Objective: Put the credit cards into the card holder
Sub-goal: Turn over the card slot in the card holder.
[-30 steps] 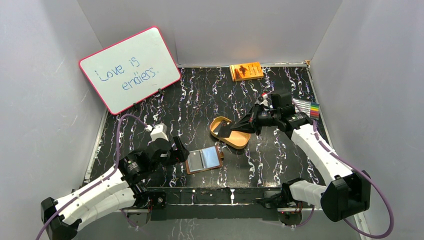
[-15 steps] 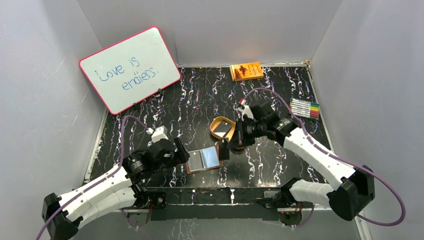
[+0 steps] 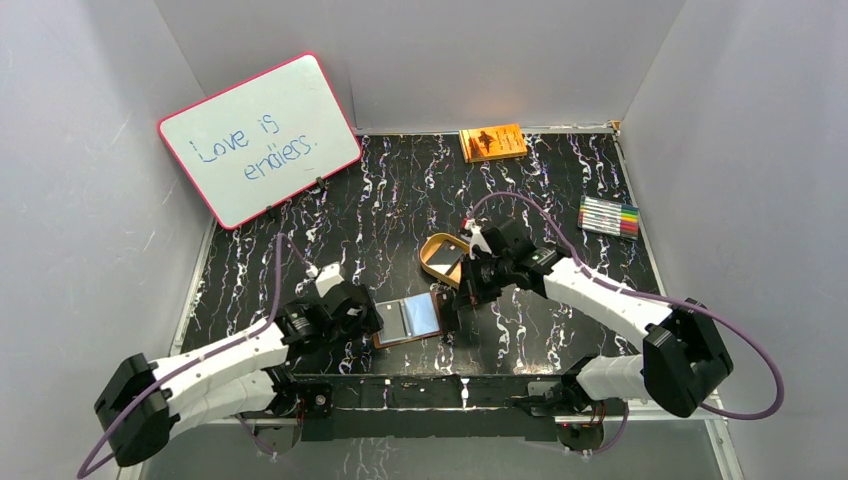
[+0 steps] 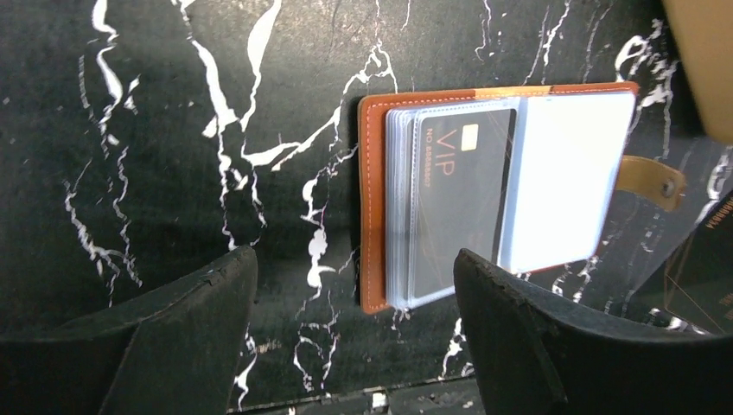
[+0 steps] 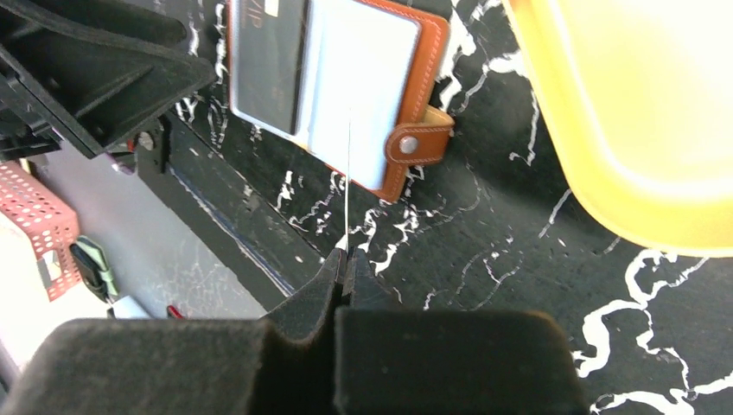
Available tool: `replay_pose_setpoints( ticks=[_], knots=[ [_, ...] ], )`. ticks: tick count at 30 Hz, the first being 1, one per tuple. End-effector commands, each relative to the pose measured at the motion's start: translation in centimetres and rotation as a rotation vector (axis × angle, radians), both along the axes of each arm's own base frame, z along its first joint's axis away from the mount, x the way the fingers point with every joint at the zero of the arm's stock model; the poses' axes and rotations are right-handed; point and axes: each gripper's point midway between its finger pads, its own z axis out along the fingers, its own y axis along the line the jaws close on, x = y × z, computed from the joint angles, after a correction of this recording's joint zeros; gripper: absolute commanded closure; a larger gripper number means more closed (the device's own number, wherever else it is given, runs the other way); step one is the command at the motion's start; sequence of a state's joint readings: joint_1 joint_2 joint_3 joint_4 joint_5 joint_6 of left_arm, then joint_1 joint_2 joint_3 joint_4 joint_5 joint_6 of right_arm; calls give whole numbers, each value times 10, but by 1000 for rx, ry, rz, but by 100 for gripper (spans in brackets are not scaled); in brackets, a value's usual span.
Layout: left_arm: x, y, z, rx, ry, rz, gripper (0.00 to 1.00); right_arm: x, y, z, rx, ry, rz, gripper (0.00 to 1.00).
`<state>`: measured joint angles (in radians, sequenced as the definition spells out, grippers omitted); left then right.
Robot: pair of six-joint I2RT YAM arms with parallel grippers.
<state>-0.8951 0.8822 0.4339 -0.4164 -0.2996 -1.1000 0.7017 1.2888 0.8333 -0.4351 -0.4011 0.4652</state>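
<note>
The brown leather card holder (image 3: pixel 408 320) lies open near the table's front edge, its clear sleeves up. A black VIP card (image 4: pixel 458 203) sits in one sleeve, beside the leather cover (image 4: pixel 373 216). My left gripper (image 4: pixel 354 259) is open and empty, just left of the holder, also in the top view (image 3: pixel 362 318). My right gripper (image 5: pixel 346 259) is shut on a thin card (image 5: pixel 347 173), seen edge-on and pointing at the holder's pale sleeve (image 5: pixel 363 78), near the snap strap (image 5: pixel 409 144). In the top view this dark card (image 3: pixel 452 312) hangs at the holder's right edge.
The tan oval tray (image 3: pixel 432 262) stands just behind the holder, with a greyish flat shape inside; it also shows in the right wrist view (image 5: pixel 640 112). A whiteboard (image 3: pixel 260 135) leans at the back left. An orange book (image 3: pixel 492 142) and coloured markers (image 3: pixel 610 215) lie at the back right.
My right gripper has carried the card from the tray forward and left to the holder's right edge. My left gripper has edged closer to the holder's left side.
</note>
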Motion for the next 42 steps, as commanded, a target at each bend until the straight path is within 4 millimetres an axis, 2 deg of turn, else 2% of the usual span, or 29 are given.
replay_pose_setpoints(
  ticks=[1,7,12,19,23,25,29,33,36,38,42],
  knots=[
    [11,-14,-6,27,-22,-68,20,4,-5,5,21,-82,-35,100],
    [18,-24,-19,98,-11,-166,20,-12,-25,4,4,-69,-99,100],
    [26,-35,-22,111,-23,-228,22,-26,-27,2,21,-32,-79,100],
    [37,-44,-29,124,-41,-285,31,-48,-22,2,58,-32,-18,100],
    [39,-56,-30,99,-49,-328,36,-60,-23,-8,62,-6,-18,100],
    [42,-54,-29,116,-47,-314,36,-62,-26,-9,64,-13,-34,100],
    [43,-44,-11,103,-77,-246,32,-58,-27,-7,84,-39,-78,100],
    [43,-37,22,47,-143,-191,27,-45,-24,0,75,-62,-133,100],
    [44,-50,50,-11,-182,-240,24,-37,-23,10,96,-111,-143,100],
    [42,-63,60,-39,-183,-297,14,-34,-26,15,96,-150,-142,100],
    [33,-94,57,-11,-163,-419,16,-35,-34,20,61,-199,-102,100]
  ],
)
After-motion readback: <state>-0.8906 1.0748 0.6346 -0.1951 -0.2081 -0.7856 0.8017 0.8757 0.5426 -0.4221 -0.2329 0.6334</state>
